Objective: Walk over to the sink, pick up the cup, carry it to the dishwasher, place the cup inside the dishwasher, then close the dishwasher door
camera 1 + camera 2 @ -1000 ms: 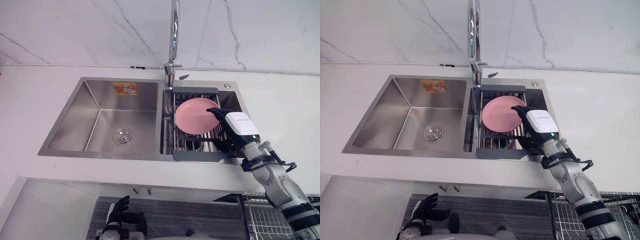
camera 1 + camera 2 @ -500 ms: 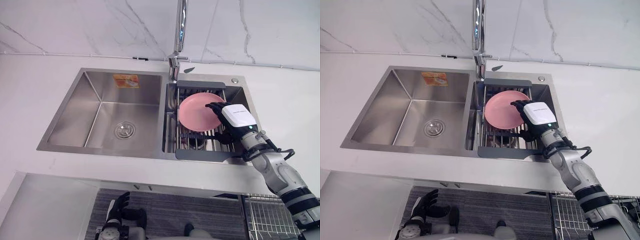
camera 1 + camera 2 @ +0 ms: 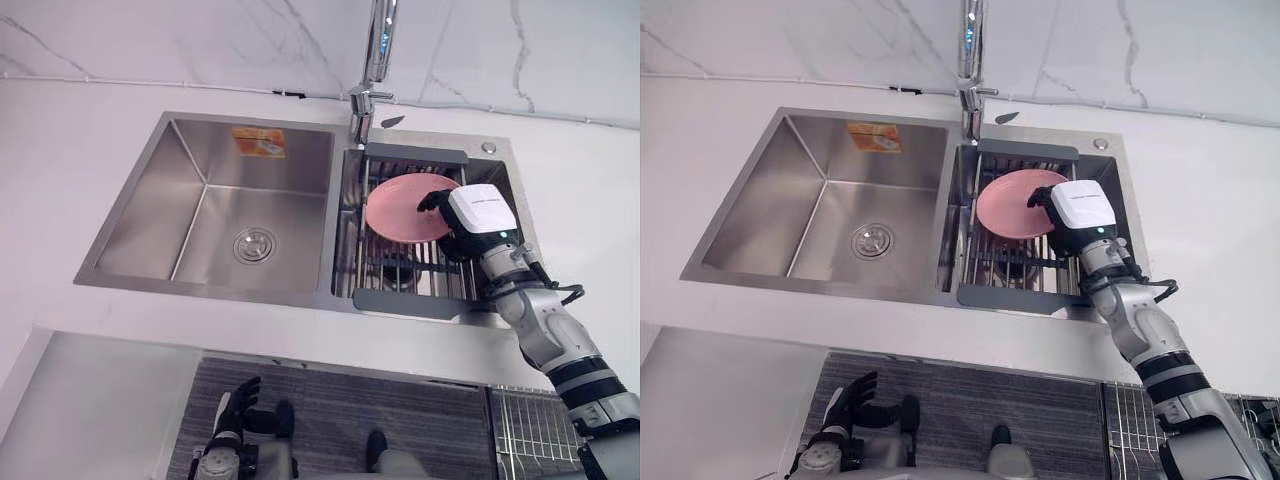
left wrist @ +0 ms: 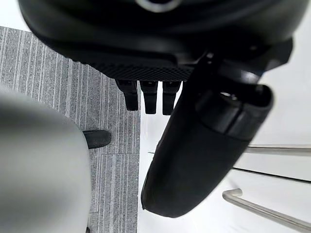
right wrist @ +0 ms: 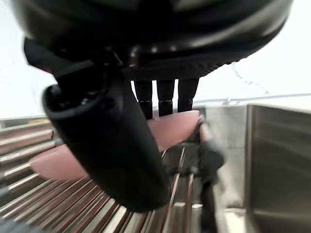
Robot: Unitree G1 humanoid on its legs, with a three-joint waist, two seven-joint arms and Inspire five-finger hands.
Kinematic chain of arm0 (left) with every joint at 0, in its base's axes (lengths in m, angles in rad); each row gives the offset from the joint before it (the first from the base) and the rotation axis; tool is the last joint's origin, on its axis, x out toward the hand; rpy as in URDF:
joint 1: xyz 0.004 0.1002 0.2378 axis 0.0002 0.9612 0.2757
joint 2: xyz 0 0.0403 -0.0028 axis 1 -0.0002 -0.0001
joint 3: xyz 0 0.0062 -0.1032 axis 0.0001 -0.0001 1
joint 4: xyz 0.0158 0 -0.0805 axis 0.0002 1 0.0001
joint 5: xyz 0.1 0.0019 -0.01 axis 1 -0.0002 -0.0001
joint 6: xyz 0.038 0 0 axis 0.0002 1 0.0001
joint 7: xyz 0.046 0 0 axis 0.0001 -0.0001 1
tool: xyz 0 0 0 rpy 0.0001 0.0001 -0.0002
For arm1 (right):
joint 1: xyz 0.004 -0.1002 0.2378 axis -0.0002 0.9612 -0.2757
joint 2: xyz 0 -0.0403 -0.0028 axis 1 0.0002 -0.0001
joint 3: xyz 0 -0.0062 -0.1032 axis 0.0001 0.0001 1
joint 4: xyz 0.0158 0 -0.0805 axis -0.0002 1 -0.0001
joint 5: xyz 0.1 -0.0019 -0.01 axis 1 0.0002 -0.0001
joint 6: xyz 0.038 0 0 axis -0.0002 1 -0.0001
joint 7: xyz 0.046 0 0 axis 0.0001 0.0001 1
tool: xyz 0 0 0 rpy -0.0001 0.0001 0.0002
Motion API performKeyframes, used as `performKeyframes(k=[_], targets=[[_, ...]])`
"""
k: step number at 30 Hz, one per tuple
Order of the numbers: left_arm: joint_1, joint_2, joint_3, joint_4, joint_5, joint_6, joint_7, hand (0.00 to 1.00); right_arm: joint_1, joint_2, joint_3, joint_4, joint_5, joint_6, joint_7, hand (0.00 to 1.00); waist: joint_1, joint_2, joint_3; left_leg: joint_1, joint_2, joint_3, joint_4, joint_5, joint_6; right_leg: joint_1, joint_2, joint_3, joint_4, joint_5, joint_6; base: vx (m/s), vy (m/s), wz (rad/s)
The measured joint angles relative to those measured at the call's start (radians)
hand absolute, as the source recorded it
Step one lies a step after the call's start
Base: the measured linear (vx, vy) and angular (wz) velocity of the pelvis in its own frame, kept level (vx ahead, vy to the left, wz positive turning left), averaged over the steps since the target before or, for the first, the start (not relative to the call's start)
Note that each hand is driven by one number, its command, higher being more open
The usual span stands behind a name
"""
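A pink plate (image 3: 400, 208) lies on a grey-framed wire rack (image 3: 400, 299) over the right basin of the steel sink (image 3: 150, 285). My right hand (image 3: 478, 215), with its white back cover, hovers over the plate's right edge. Its wrist view shows the fingers (image 5: 165, 97) curling closed and the thumb out, holding nothing, with the plate's edge between them. A dark blurred shape (image 5: 209, 158) sits on the rack bars beside the plate; I cannot tell what it is. My left hand (image 3: 235, 405) hangs low over the grey floor with relaxed fingers.
The left basin (image 3: 230, 210) holds only its drain and an orange label. A tall chrome tap (image 3: 378, 50) rises behind the divider. White counter surrounds the sink, with a marble wall behind it. A wire basket (image 3: 535, 440) shows at the lower right, below the counter edge.
The whole picture has shifted, so the camera has moved. My right hand has edged slightly farther in along the rack's right side, still at the plate's edge. The left hand stays hanging.
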Motion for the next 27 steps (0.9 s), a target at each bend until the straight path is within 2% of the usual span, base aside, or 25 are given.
performKeyframes(k=[14, 22, 27], targets=[[0.000, 0.002, 0.000, 0.001, -0.009, -0.001, -0.006, 0.90, -0.002, 0.028, -0.019, -0.012, 0.009, -0.011, 0.003, 0.30, 0.000, -0.001, 0.001, -0.004, 0.000, -0.001, -0.001, 0.004, 0.000, -0.004, 0.000, 0.000, 0.000, 0.000, 0.000, -0.03, -0.005, 0.00], [0.000, 0.006, 0.000, -0.001, -0.008, -0.001, -0.022, 0.90, 0.015, -0.074, -0.018, -0.122, 0.008, -0.047, 0.015, 0.30, -0.006, -0.007, 0.005, -0.003, 0.000, -0.001, 0.000, 0.005, 0.000, -0.003, -0.001, 0.001, 0.000, 0.006, 0.004, 0.00, 0.000, 0.00], [0.000, 0.009, 0.000, 0.001, -0.007, -0.001, -0.022, 0.90, 0.019, -0.090, -0.018, -0.186, -0.001, -0.072, 0.012, 0.30, -0.013, -0.012, 0.006, 0.006, 0.000, -0.001, 0.000, 0.006, 0.001, 0.006, -0.001, 0.000, 0.000, 0.008, 0.004, 0.00, 0.000, 0.00]])
